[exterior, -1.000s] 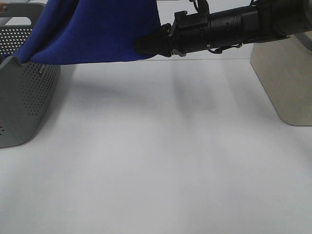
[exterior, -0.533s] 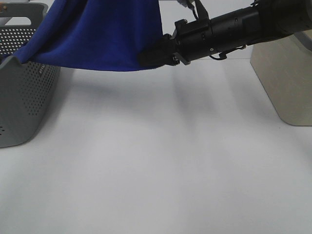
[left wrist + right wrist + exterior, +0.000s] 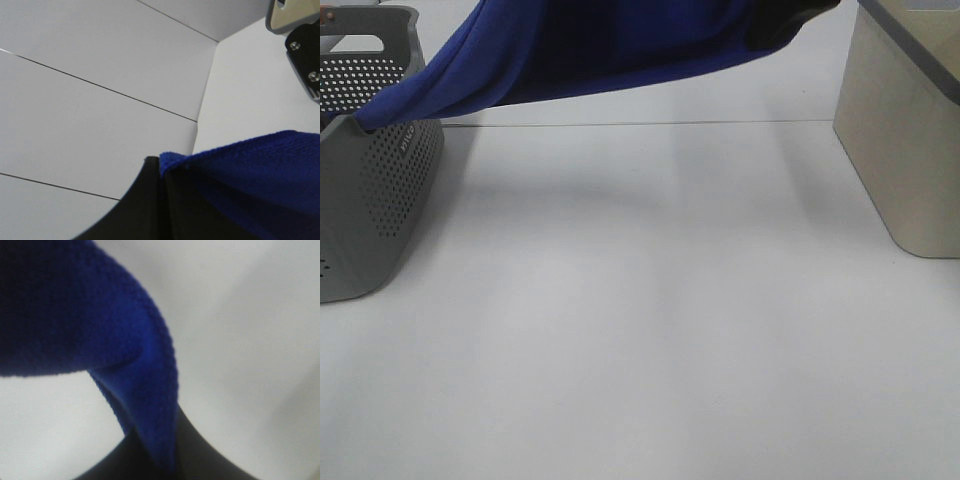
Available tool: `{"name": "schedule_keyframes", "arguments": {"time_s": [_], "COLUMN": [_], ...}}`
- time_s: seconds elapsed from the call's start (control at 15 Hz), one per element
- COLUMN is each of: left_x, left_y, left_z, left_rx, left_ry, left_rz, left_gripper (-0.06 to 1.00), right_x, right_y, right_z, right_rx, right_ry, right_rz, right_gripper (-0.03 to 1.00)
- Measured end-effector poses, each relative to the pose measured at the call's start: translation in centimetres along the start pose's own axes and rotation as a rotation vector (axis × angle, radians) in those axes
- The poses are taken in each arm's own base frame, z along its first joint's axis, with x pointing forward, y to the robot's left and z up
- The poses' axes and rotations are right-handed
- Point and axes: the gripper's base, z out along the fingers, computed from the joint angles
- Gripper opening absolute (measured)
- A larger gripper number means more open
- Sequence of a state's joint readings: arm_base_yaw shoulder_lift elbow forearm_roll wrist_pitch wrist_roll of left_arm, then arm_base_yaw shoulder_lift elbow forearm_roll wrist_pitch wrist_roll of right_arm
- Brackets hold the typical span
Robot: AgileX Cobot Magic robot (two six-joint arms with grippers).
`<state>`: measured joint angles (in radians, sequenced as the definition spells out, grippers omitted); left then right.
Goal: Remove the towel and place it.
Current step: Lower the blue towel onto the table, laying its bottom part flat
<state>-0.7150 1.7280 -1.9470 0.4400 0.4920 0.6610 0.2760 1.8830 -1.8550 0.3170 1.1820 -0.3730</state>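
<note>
The royal-blue towel (image 3: 600, 50) hangs stretched across the top of the exterior high view, sloping down from the upper right to the grey perforated basket (image 3: 380, 200) at the left, where its low end rests on the rim. A dark bit of my right gripper (image 3: 790, 20) shows at the towel's high end, mostly past the frame's top. In the right wrist view the right gripper (image 3: 160, 455) is shut on a fold of the towel (image 3: 75, 315). The left wrist view shows my left gripper (image 3: 162, 172) shut on an edge of the towel (image 3: 250, 165). The left arm is outside the exterior high view.
A beige box (image 3: 900, 150) stands at the right edge of the white table (image 3: 640, 330). The basket has a handle cutout at the far left. Pale panelled walls fill the left wrist view.
My right arm has risen and pulled back to the upper right, almost leaving the exterior high view. It has lifted the towel's right end higher, while the low end still lies on the basket.
</note>
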Motion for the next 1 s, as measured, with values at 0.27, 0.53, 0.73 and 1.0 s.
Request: {"name": "schedule_keyframes", "arguments": {"time_s": [0.27,0.53,0.73,1.0], "left_x": [-0.6,2.2,4.0,6.2], "left_y": [1.4,3.8,5.1,6.2], "left_z": [0.0,0.3,0.3,0.6], "left_rx": [-0.11,-0.197,-0.23,-0.266], "left_ry": [-0.13,-0.164,-0.173,-0.183], "left_rz": [-0.082,-0.35,-0.519,-0.696], "left_gripper": [0.0,0.0,0.0,0.0], "right_x": [-3.0,-4.3,-5.5,-7.4], "right_y": [-1.4,-2.4,-2.3,-2.0], "right_z": [-6.9,-11.4,-12.5,-13.5], "right_rx": [0.336,0.576,0.593,0.59], "right_ry": [-0.139,-0.288,-0.45,-0.696], "right_rz": [-0.035,0.008,0.015,-0.013], "right_gripper": [0.02,0.02,0.02,0.02]}}
